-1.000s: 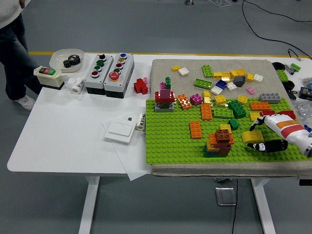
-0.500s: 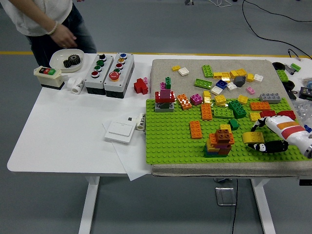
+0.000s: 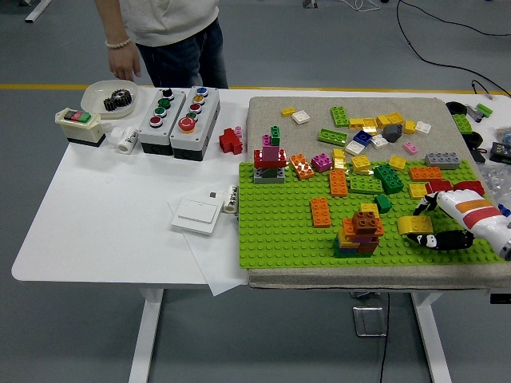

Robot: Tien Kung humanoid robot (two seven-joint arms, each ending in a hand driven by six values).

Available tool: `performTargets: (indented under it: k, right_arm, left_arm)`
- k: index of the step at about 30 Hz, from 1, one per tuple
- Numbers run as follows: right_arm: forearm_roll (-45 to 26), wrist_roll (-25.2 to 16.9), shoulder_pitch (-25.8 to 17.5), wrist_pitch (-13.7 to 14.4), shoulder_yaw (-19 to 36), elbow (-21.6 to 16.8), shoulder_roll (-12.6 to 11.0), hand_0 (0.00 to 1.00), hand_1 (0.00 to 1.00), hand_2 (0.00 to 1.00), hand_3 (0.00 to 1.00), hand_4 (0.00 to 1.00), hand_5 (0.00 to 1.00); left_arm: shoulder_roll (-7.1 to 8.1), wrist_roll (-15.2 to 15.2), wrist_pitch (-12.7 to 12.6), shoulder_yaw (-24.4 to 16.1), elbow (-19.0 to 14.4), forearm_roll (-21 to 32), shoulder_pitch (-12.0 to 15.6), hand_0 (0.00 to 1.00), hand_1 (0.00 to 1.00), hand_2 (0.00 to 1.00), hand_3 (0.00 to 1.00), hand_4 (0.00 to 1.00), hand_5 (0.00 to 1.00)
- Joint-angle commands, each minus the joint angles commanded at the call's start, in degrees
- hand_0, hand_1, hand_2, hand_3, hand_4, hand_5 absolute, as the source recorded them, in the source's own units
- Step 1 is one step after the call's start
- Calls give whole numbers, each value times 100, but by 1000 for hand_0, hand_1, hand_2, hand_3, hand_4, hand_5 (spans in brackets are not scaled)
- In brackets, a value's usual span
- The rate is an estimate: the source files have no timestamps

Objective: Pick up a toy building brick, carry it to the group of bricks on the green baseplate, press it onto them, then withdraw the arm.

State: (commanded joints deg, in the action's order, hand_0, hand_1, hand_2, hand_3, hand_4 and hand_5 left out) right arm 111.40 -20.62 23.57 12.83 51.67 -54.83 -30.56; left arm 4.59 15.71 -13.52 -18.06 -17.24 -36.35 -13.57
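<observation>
Reaching in from the right edge, my right hand [image 3: 427, 227] lay low over the near right part of the green baseplate [image 3: 279, 239], its fingers [image 3: 447, 238] curled around a yellow brick [image 3: 415, 225] that it held. That brick sat just right of the stacked group of bricks [image 3: 359, 232], an orange, brown and yellow pile standing on the baseplate, and was apart from it. Left of the pile lay a flat orange brick [image 3: 320, 212]. Farther back, near the baseplate's far left corner, a red, pink and green tower [image 3: 271, 159] stood upright. Beyond the baseplate, loose bricks [image 3: 367, 132] in many colours were scattered over the beige mat [image 3: 263, 112]. On the bare white table [image 3: 96, 215] to the left lay a white switch plate [image 3: 196, 215], and farther off two grey button boxes [image 3: 177, 112] stood side by side. At the far edge a person [image 3: 164, 32] stood, one hand [image 3: 124, 65] hanging above a white dish [image 3: 108, 97] holding a black gear.
</observation>
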Motion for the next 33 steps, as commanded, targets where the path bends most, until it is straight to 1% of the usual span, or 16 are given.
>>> performTargets:
  k: [3, 4, 9, 10, 23, 33]
  right_arm:
    - [-5, -38, -4, 27, -23, 38, 5, 486, 528, 558, 500, 799, 472]
    - [-4, -44, -6, 31, -26, 42, 6, 433, 513, 545, 491, 782, 474]
    - [-17, -96, -5, 87, -32, 58, 18, 433, 513, 545, 491, 782, 474]
    - [-22, -111, -6, 101, -33, 52, 16, 391, 495, 530, 484, 767, 477]
    - [-38, -210, -22, 194, 79, -73, -43, 380, 489, 524, 481, 758, 461]
    - [20, -214, -71, 187, 201, -111, -54, 382, 487, 520, 480, 739, 458]
  left_arm:
    - [0, 1, 1, -2, 0, -3, 0, 758, 753, 729, 585, 643, 660]
    - [0, 1, 2, -2, 0, -4, 0, 758, 753, 729, 585, 642, 661]
    - [-2, 5, 5, -9, -1, -13, 1, 758, 753, 729, 585, 642, 661]
    - [-2, 4, 4, -8, -1, -11, 1, 757, 753, 729, 585, 643, 663]
    - [-4, 6, 6, -18, 2, -20, 2, 756, 753, 730, 586, 643, 665]
    - [-5, 12, 13, -30, 2, -45, 8, 756, 753, 730, 585, 643, 666]
